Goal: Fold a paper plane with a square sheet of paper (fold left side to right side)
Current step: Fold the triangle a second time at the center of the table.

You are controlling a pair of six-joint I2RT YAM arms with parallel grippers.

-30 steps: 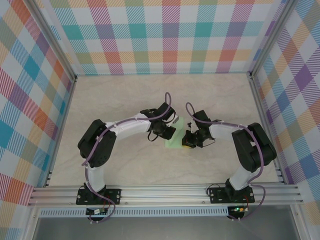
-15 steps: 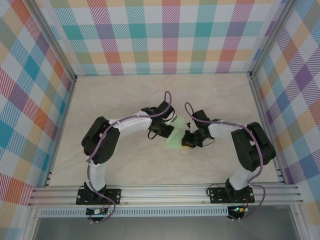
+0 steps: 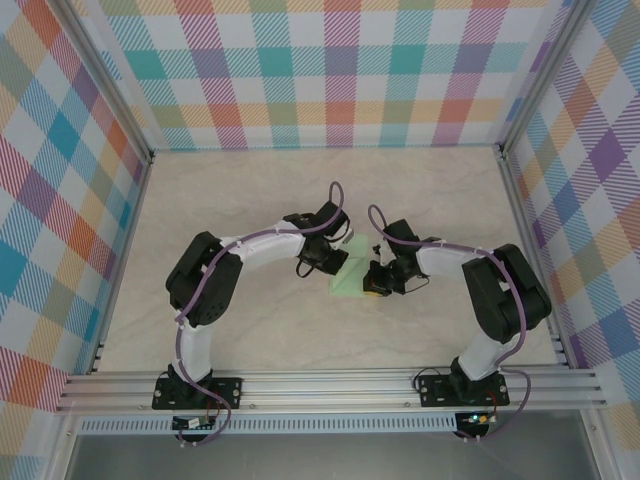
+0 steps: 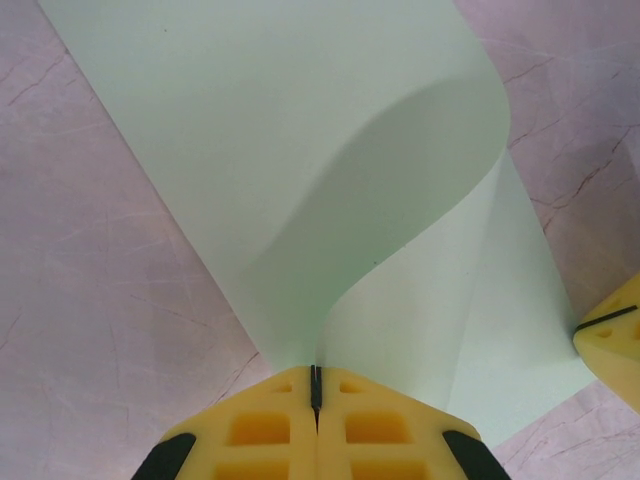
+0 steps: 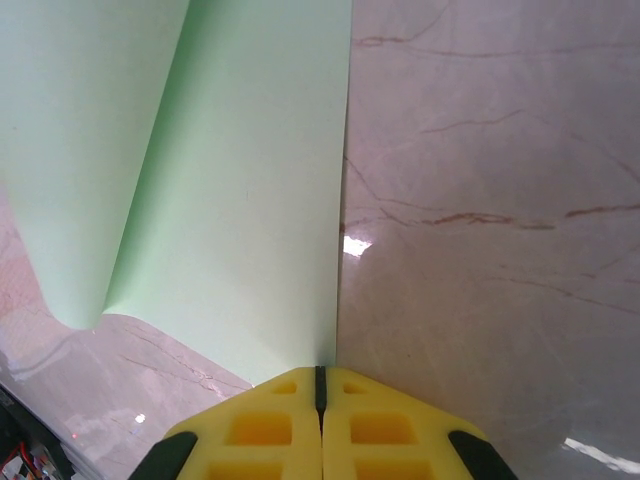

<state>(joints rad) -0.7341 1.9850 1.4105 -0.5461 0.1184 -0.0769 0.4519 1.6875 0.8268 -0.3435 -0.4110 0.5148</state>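
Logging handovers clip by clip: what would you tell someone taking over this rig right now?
Left claw: shut on the sheet of paper, holding one edge up so the sheet arches over itself.
Right claw: shut, tips at the sheet's straight edge on the table; whether it pinches or just presses, I can't tell.
Done: edge lifted and curled over, a soft bend only.
Left: lay edge on edge, press the crease, then every later fold.
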